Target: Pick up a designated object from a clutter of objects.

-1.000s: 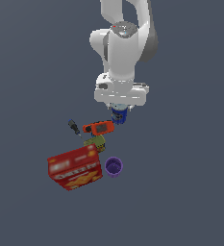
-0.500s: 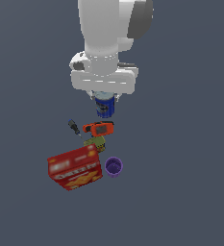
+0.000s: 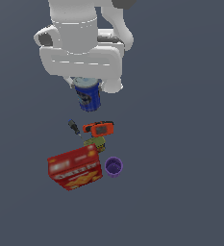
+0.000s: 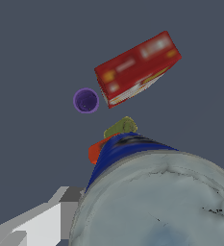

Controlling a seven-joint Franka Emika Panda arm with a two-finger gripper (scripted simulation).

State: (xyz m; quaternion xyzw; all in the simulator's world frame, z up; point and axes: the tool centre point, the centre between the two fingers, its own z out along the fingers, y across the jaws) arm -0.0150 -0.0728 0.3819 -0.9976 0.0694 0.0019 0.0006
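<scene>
Blue can (image 3: 88, 97) | clamped in gripper (image 3: 87, 86), clear of clutter | step: lift | next: hold grip steady.

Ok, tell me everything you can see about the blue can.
The blue can is a small cylinder with white marks on its label and a dull silver-grey top that looks like scuffed metal. It hangs upright under the gripper, clear of the other things. The jaws are hidden, though a grey finger sits beside it.

Flat, dark slate-grey ground (image 3: 190, 182) — evenly lit, featureless.
</scene>
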